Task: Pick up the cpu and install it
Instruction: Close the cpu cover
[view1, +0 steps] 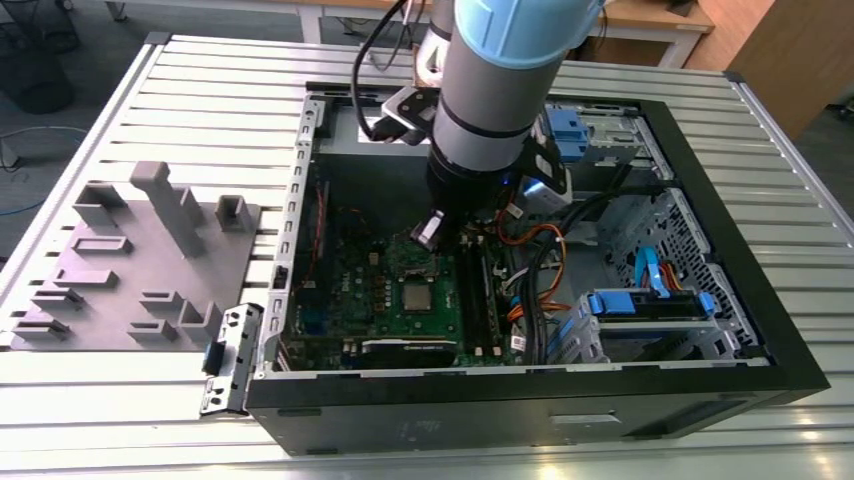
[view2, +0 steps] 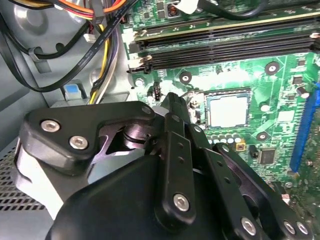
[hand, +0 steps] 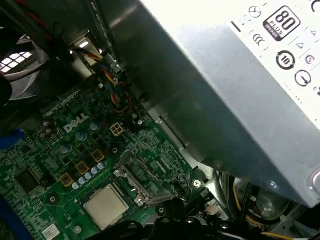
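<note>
Claw (view2: 171, 101): low inside the case (view1: 534, 400), tip just beside the socket (view2: 227, 91); clenched; nothing seen in its grasp.
Cpu (view2: 229, 111): lying flat in the socket, silver top up, apart from the claw; seen in both wrist views.
Socket: metal frame round the cpu, on the green board (view2: 280, 75); frame looks unlatched, though hard to say for sure.
Memory slots (view2: 225, 42): near the socket, on the side away from the claw body.
Cables (view2: 107, 45): well apart from the socket, by the case wall.
Power supply (hand: 225, 90): above and beside the socket, close to the arm.
Step, as judged: seating the cpu, probably done or nearly so.
Doing it well: move straight up and down over the socket, never sideways across the cpu; check for all four edges level inside the frame; no pressing on a tilted chip, for fear of bent pins.
</note>
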